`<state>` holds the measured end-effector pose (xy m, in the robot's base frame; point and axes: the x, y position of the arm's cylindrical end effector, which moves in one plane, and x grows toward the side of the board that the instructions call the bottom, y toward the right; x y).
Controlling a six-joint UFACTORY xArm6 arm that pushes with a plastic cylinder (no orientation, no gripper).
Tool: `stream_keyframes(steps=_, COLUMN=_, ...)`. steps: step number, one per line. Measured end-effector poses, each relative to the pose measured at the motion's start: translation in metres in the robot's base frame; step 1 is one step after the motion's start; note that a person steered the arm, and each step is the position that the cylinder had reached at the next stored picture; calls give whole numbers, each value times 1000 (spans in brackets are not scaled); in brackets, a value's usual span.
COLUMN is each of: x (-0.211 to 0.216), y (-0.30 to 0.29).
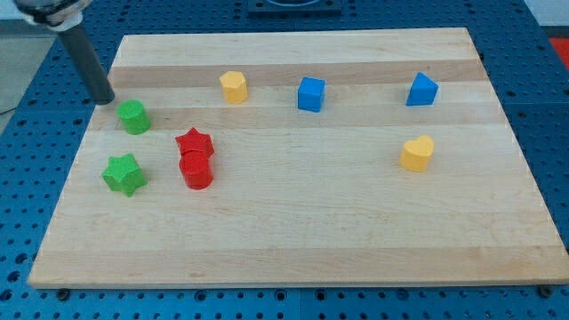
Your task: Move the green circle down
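Note:
The green circle (134,116) is a short green cylinder near the view's left edge of the wooden board (293,240). My tip (106,100) is the lower end of a dark rod that comes in from the view's top left. It sits just up and to the left of the green circle, a small gap apart. A green star (124,173) lies below the green circle.
A red star (195,142) and a red cylinder (196,171) touch each other right of the green blocks. A yellow block (234,86), a blue block (311,93) and a blue block (422,90) line the top. A yellow heart (417,153) sits at the right.

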<state>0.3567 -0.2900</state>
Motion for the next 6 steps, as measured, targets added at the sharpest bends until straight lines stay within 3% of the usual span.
stream_keyframes(steps=2, x=42, y=33)
stream_keyframes(steps=4, x=-26, y=21)
stream_keyframes(steps=5, x=-26, y=45)
stream_keyframes(steps=6, x=25, y=60)
